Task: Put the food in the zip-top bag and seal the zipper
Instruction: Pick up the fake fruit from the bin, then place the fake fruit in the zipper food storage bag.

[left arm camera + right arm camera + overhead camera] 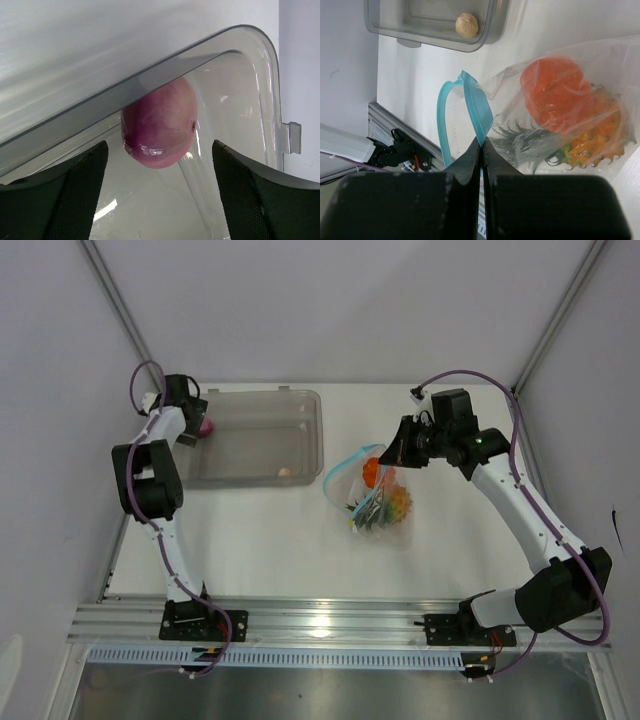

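The clear zip-top bag point(385, 502) lies mid-table with its light blue zipper point(343, 472) gaping open. The orange point(552, 93) and the pineapple point(592, 137) lie inside it. My right gripper point(482, 145) is shut on the blue zipper strip point(476, 111) at the bag's mouth. The purple-red onion point(160, 125) sits at the far left end of the grey tray point(255, 437), against its rim. My left gripper point(159, 185) is open just in front of the onion, fingers on either side, not touching it. The tiny beige bulb point(467, 24) lies in the tray.
The tray's clear wall point(245, 115) curves close to the right of the onion, and its rim point(100, 102) crosses above it. A metal rail point(320, 625) runs along the near table edge. White walls enclose the back and sides.
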### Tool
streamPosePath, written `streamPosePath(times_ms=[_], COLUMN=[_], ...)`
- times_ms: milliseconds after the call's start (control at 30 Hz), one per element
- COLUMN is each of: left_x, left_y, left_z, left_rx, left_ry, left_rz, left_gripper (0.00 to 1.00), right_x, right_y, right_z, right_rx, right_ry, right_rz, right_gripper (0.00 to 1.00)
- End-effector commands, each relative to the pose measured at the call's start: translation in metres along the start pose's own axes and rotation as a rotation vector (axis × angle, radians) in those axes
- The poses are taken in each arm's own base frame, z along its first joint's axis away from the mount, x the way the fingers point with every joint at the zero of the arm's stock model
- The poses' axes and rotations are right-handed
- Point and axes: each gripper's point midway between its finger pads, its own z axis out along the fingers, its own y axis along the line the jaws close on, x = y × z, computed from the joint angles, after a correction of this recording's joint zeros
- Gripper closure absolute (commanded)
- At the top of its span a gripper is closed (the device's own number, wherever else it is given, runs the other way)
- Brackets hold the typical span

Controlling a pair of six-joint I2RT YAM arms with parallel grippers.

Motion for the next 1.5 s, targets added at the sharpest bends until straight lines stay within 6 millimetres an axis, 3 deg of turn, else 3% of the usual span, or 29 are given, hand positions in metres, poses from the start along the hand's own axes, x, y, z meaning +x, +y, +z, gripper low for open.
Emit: streamPosePath(times_ms=[0,333,433,533,767,867,900,933,1000,1067,1133,1167,1200,1233,1267,1300,1333,1367,1433,1467], left_x=[-0.016,-0.007,-0.003,-0.002,0.000,0.007,0.006,0.017,0.029,0.046,0.049,0.069,0.075,0.086,0.104,0.110,0.123,0.139,0.172,0.173], left_y=[-0.014,-0.006,-0.002,-0.002,-0.011,-0.013,-0.025,-0.014,-0.011,-0.010,-0.026,-0.011,-0.013,-0.035,-0.020,-0.026,-0.031,-0.042,-0.044,-0.059], left_z=[0.001,0.010,0.014,0.015,0.010,0.002,-0.011,-0.010,-0.019,-0.038,-0.067,-0.071,-0.081,-0.113,-0.117,-0.131,-0.148,-0.182,-0.219,-0.258], left_rx=[0.028,-0.002,-0.010,-0.006,0.043,0.075,0.125,0.110,0.121,0.164,0.252,0.231,0.252,0.362,0.361,0.401,0.445,0.549,0.683,0.818], left_ry=[-0.039,-0.020,-0.007,-0.006,0.018,0.053,0.063,0.087,0.120,0.160,0.175,0.208,0.215,0.254,0.290,0.307,0.333,0.362,0.435,0.455], left_rz=[-0.044,-0.057,-0.053,-0.048,-0.029,-0.034,-0.051,-0.049,-0.054,-0.046,-0.035,-0.013,-0.010,0.003,0.023,0.034,0.056,0.080,0.148,0.175], left_gripper=[0.15,0.26,0.34,0.47,0.90,0.99,0.99,0.99,0.99,0.99,0.99,0.99,0.99,0.99,0.99,0.99,0.99,0.99,0.99,0.99], right_x=[-0.008,-0.010,-0.012,-0.011,-0.009,-0.009,-0.010,-0.009,-0.011,-0.012,-0.013,-0.014,-0.014,-0.015,-0.016,-0.015,-0.016,-0.015,-0.011,-0.010], right_y=[0.002,0.004,0.004,0.004,-0.001,-0.005,-0.005,-0.008,-0.008,-0.010,-0.010,-0.010,-0.010,-0.008,-0.008,-0.009,-0.007,-0.006,-0.006,-0.007], right_z=[-0.001,-0.007,-0.010,-0.010,-0.012,-0.012,-0.013,-0.012,-0.014,-0.015,-0.015,-0.016,-0.017,-0.020,-0.020,-0.020,-0.020,-0.020,-0.018,-0.018], right_rx=[-0.008,-0.003,0.001,0.009,0.038,0.057,0.062,0.075,0.081,0.093,0.097,0.099,0.100,0.098,0.097,0.099,0.092,0.087,0.087,0.089], right_ry=[-0.032,-0.044,-0.055,-0.051,-0.054,-0.059,-0.065,-0.066,-0.075,-0.085,-0.088,-0.092,-0.095,-0.101,-0.109,-0.113,-0.124,-0.121,-0.111,-0.109], right_rz=[-0.019,-0.020,-0.016,-0.008,0.001,0.006,0.005,0.008,0.009,0.011,0.016,0.015,0.016,0.011,0.009,0.013,0.009,0.008,0.009,0.011], right_gripper=[1.00,1.00,1.00,1.00,1.00,1.00,1.00,1.00,1.00,1.00,1.00,1.00,1.00,1.00,1.00,1.00,1.00,1.00,1.00,1.00])
